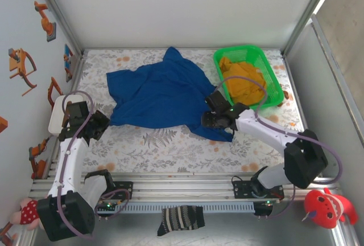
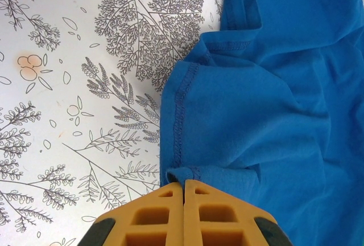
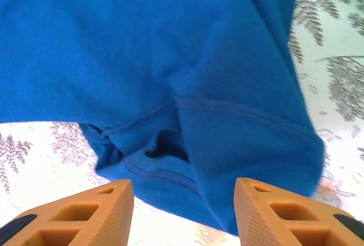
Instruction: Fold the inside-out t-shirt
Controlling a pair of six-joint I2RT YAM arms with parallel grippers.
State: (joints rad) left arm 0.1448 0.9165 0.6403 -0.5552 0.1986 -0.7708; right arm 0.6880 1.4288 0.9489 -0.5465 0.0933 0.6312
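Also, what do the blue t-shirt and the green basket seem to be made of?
The blue t-shirt: soft matte knit cloth, probably cotton jersey; it drapes in folds and shows stitched hems. The green basket: smooth moulded plastic, judging by its bright, stiff rim.

The t-shirt [image 1: 162, 95] is royal blue all over, and its hem stitching is the same blue. The table [image 1: 165, 143] is white, printed with grey leafy sprigs and small orange blots. The basket [image 1: 239, 49] is bright green and the garment [image 1: 243, 83] mustard yellow. The left gripper [image 2: 185, 192] and the right gripper [image 3: 182, 186] both have ochre-orange fingers. The sock [image 1: 181, 220] is striped black and cream.
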